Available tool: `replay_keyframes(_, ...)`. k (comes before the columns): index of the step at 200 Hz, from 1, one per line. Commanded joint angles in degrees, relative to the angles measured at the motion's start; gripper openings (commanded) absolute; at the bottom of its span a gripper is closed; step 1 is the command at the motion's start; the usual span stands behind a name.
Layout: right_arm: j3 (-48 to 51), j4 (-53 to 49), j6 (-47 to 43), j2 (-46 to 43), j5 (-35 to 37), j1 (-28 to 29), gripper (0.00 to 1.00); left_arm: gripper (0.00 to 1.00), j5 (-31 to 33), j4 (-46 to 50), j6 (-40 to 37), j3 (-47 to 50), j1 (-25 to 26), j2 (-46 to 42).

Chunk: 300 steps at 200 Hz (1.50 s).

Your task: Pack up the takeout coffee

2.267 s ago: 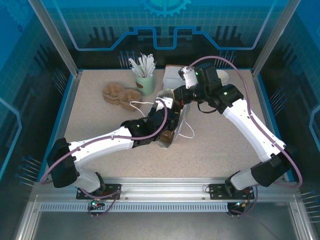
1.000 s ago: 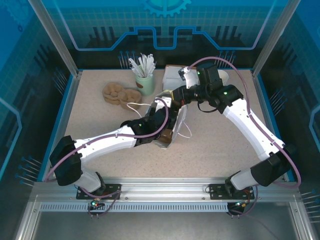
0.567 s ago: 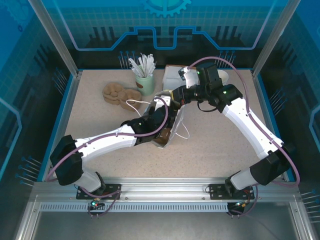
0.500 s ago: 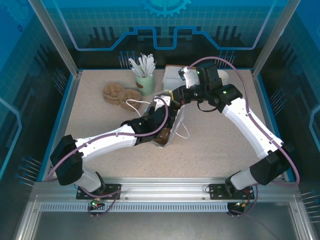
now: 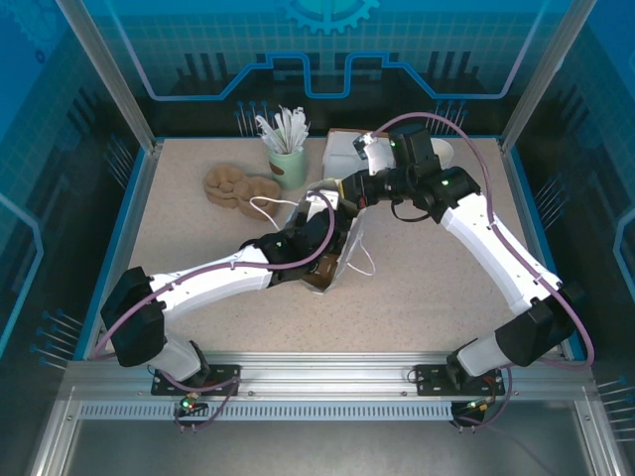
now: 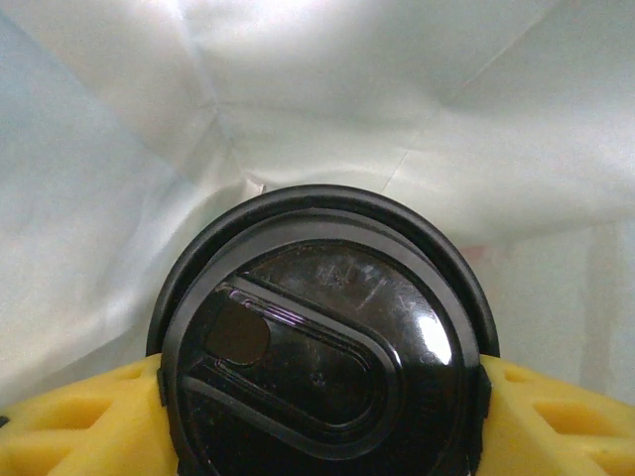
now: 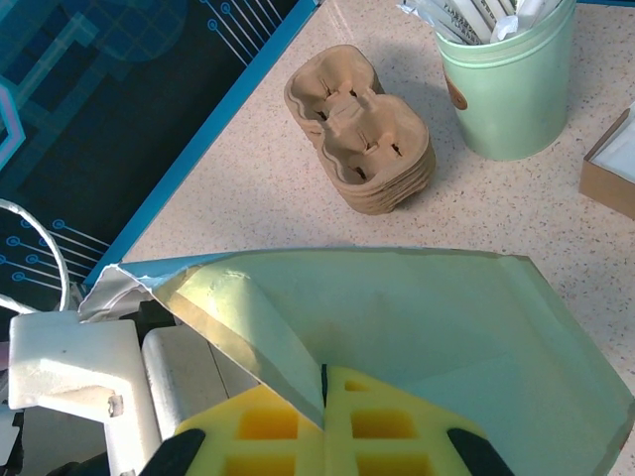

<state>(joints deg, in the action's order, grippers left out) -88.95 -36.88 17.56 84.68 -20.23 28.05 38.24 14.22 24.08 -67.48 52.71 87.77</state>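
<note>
Little by little, our left arm is sliding deeper into the bag (image 5: 349, 248). The bag's low end is also swinging a bit toward our left side compared with a moment ago.

We are gripping the coffee (image 6: 317, 337) with our left claw (image 6: 317, 436). The yellow pads (image 6: 69, 426) are squeezing it from both sides just under the black lid (image 6: 327, 248). The coffee is sitting inside the bag, with white bag walls all around it. The lid is facing back toward our wrist, so we think the bottom of the cup is going in first. That way the drink is not tipping out. We cannot tell if the cup is touching the bottom of the bag yet.

Our right claw (image 7: 322, 416) is pinching the rim of the bag, clenched tight on the thin edge. We are doing this so the mouth of the bag is staying wide open and is not folding shut on the cup. It is also stopping the bag from sliding away on the counter (image 5: 427, 288) while we are pushing in.

The brown stack of cup trays (image 7: 359, 129) and the green pot (image 7: 506, 89) of sticks are sitting well apart from the bag, out of our way.
</note>
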Motion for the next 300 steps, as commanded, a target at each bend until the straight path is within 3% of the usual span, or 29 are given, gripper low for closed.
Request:
replay_keyframes(1,-2.14,-0.45,-0.84,0.57,-1.91,-0.19,0.00,0.66,-0.09,3.30,0.72,-1.45,-0.24,0.16)
replay_keyframes(90,-2.55,-0.72,-2.77,-0.14,-0.01,0.09,0.00,0.65,0.17,7.75,1.70,-2.78,-0.17,-0.23)
replay_keyframes(174,-4.00,-3.99,-7.01,0.46,4.26,3.41,0.00,0.65,-1.31,1.27,0.20,-1.95,0.08,-1.13)
replay_keyframes(300,-6.24,-5.74,-10.41,0.09,10.84,4.88,0.00,0.64,1.49,4.48,1.16,-3.87,0.55,0.48)
